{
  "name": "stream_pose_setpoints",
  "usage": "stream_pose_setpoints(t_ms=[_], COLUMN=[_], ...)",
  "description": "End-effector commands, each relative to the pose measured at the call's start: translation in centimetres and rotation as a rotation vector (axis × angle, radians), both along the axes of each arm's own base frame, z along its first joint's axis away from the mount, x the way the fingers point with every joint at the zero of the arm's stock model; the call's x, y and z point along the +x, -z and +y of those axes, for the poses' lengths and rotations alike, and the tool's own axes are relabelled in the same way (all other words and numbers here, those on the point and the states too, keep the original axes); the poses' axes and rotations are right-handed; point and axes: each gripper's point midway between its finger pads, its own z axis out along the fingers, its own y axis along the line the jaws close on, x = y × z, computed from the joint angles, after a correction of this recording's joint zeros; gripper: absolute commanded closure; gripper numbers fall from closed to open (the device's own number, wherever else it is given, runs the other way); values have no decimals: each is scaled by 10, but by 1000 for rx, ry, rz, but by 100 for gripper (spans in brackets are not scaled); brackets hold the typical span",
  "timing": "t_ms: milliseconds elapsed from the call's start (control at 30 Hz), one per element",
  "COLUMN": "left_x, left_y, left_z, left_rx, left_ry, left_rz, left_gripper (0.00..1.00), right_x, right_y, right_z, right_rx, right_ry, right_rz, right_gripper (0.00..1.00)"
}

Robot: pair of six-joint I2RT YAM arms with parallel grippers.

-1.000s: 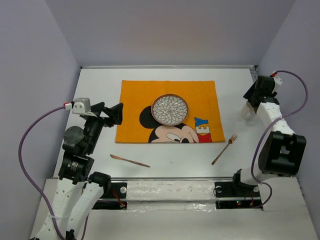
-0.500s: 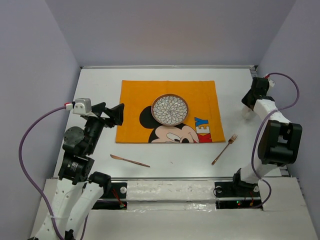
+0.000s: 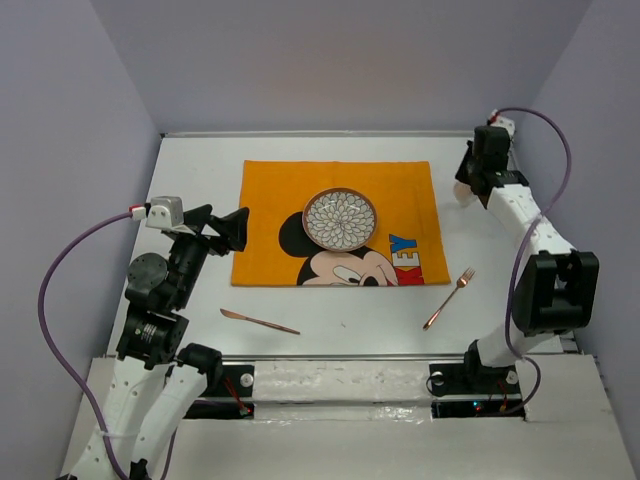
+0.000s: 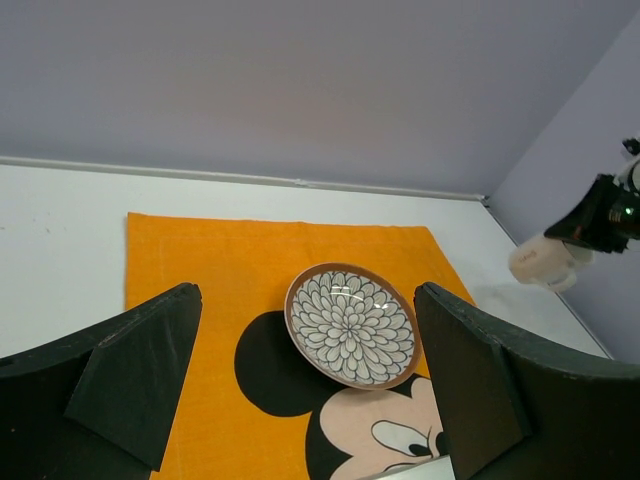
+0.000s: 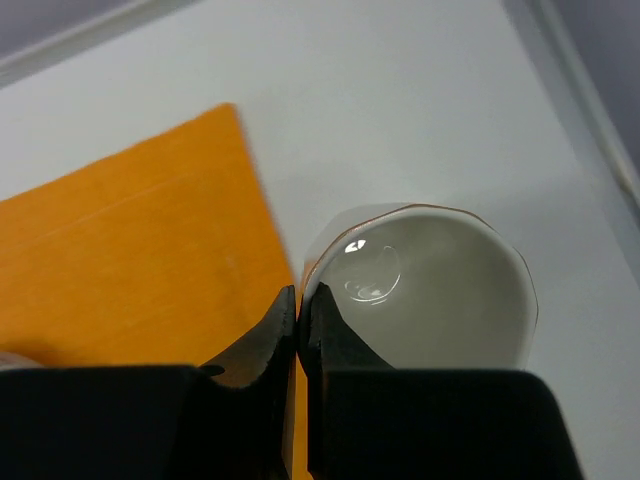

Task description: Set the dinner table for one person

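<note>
**Dinner table (image 3: 200,165): cup gripped and carried to the upper right**

The white tabletop fills the middle of the top view. On it, the right gripper (image 5: 298,300) has clenched on the rim of the pale cup (image 5: 430,300). It has swung the cup from the right middle of the frame to the upper right, just beside the orange mat (image 3: 400,190).

We judge the cup is on its way to a spot beside the setting. The plate (image 3: 340,220) sits on the mat. The fork (image 3: 449,298) and knife (image 3: 259,321) lie below the mat, well apart.

The left gripper (image 3: 228,228) hangs spread wide and empty at the mat's left edge.

The right wrist view shows the 2 fingers pinching the rim wall, which the top view hides under the arm. The left wrist view shows the cup, at its right edge, seemingly clear of the surface.
</note>
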Motion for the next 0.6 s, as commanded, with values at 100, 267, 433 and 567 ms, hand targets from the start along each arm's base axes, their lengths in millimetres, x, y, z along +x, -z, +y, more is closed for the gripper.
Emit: stream_pose_setpoints(t_ms=[100, 267, 433, 567], left_x=[-4, -4, -4, -5], left_y=[-16, -16, -17, -17], left_z=[-1, -2, -3, -4], left_rx=[-8, -7, -9, -10], left_ry=[14, 18, 21, 29], left_rz=[-60, -60, -62, -63], left_gripper=[1, 1, 1, 1], right_x=[81, 107, 123, 132], right_y=[-65, -57, -42, -34], right_z=[95, 115, 139, 155], right_rx=[-104, -129, -194, -294], right_ry=[-326, -402, -460, -494], right_rz=[-116, -67, -18, 25], right_gripper=[100, 100, 100, 100])
